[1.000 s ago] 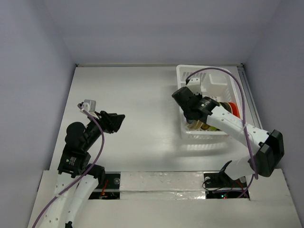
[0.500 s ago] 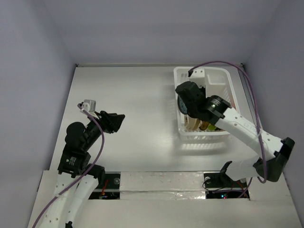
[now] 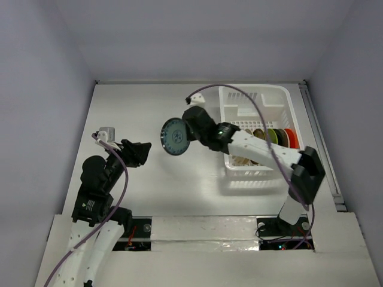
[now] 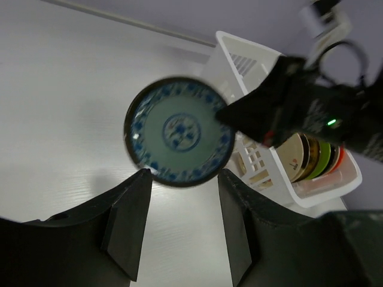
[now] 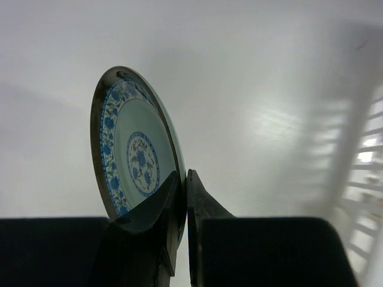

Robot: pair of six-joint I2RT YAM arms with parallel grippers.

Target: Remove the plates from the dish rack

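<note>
My right gripper [image 3: 190,133] is shut on the rim of a teal-grey plate [image 3: 175,136] with a blue pattern and holds it on edge in the air over the table, left of the white dish rack [image 3: 230,94]. The plate shows in the right wrist view [image 5: 134,152], pinched between my right gripper's jaws [image 5: 183,179], and in the left wrist view [image 4: 178,131]. Several plates stand on edge in the rack: tan [image 3: 258,135], lime green [image 3: 272,137], black [image 3: 281,137], orange-red [image 3: 291,138]. My left gripper [image 3: 139,150] is open and empty, left of the held plate, facing it [image 4: 182,182].
The rack [image 4: 251,57] stands at the back right of the white table [image 3: 143,107], near the right wall rail [image 3: 320,137]. My right arm [image 3: 263,149] stretches across the rack's middle and near right corner. Grey walls close in the table at the back and sides.
My right gripper has lifted the teal-grey plate out of the rack and carried it left over the table. The left gripper has shifted slightly.
</note>
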